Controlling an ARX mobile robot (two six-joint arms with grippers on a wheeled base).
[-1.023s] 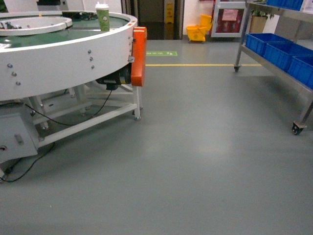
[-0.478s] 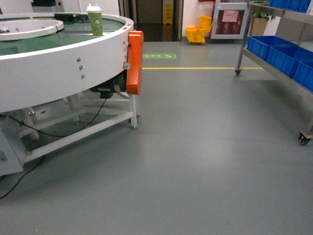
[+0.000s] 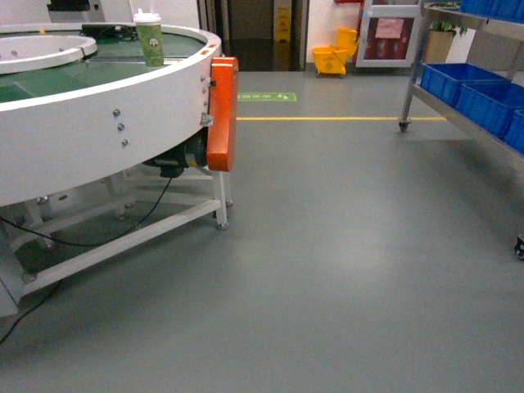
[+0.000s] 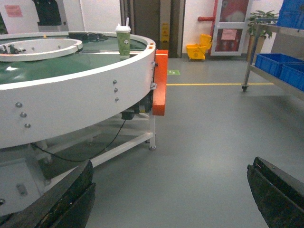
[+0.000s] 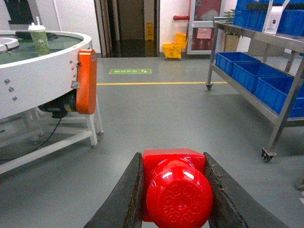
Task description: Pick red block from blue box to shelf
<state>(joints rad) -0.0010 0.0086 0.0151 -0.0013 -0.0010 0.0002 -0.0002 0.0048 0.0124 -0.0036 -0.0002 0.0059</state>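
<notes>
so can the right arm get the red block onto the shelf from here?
Probably not yet. The right gripper holds the red block, but the shelf stands well off to the right across open floor.

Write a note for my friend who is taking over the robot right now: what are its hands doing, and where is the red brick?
Right gripper: shut on the small glossy red plastic block, stud facing the wrist camera, a finger on each side.
Left gripper: open, holding nothing.
Shiny steel shelf with dark blue ribbed crates: ahead on the right, across bare grey floor.
The turquoise box is not in any view.
Done: the block is picked up.
Left: get to the shelf and set the block on it.
Nearby: round white conveyor table on the left, with a green paper cup on it.
</notes>
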